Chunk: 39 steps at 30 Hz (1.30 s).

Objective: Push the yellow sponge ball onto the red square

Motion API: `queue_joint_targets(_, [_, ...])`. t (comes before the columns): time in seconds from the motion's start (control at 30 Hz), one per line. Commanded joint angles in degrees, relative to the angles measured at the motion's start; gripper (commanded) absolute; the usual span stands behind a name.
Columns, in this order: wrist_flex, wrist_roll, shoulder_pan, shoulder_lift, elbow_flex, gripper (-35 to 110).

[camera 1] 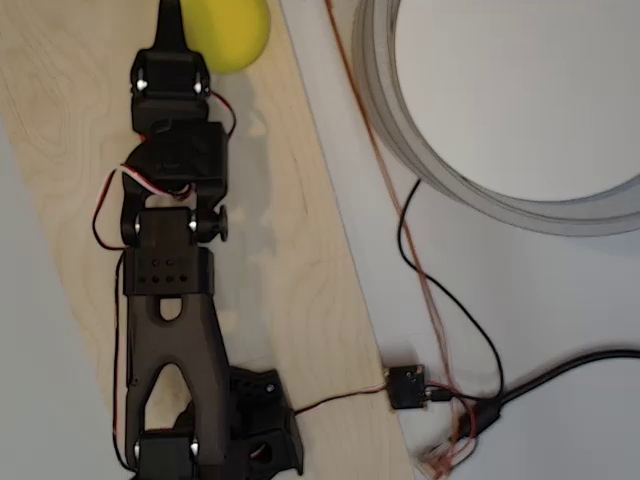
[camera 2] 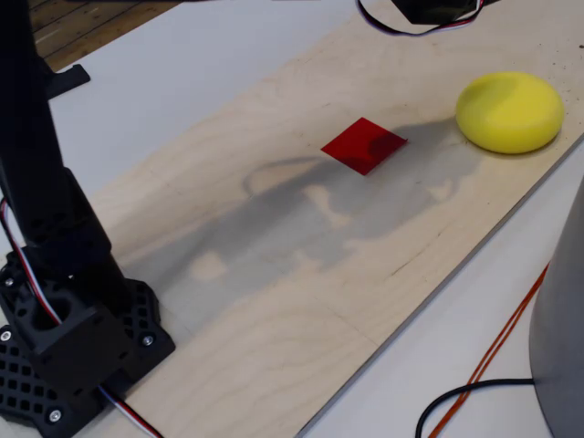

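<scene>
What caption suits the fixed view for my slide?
Yellow sponge ball resting on the plywood board, apart from the red square, which lies in the arm's shadow.

One yellow sponge ball [camera 2: 509, 111], one red square [camera 2: 364, 145], one plywood board [camera 2: 301, 265], one black arm [camera 1: 172, 300], probably one grey tub [camera 1: 520, 100].

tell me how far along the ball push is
Nothing is done yet: the yellow sponge ball sits apart from the red square on the plywood board. In the overhead view the gripper sits beside the ball. The whole push remains.
</scene>
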Motion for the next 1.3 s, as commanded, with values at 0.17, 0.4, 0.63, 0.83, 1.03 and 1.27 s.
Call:
queue_joint_targets(0.17, [1.1, 0.7, -1.2, -11.2, -14.5, 0])
queue_joint_targets(0.4, [5.8, -0.5, 1.2, -16.5, -22.3, 0])
queue_joint_targets(0.63, [11.0, -1.9, 4.0, -17.7, -25.5, 0])
queue_joint_targets(0.83, [11.0, -2.4, 4.9, -20.1, -27.5, 0])
queue_joint_targets(1.03, [11.5, -3.1, 5.4, -30.1, -39.5, 0])
queue_joint_targets(1.27, [34.0, -4.0, 5.4, -71.6, -106.6, 0])
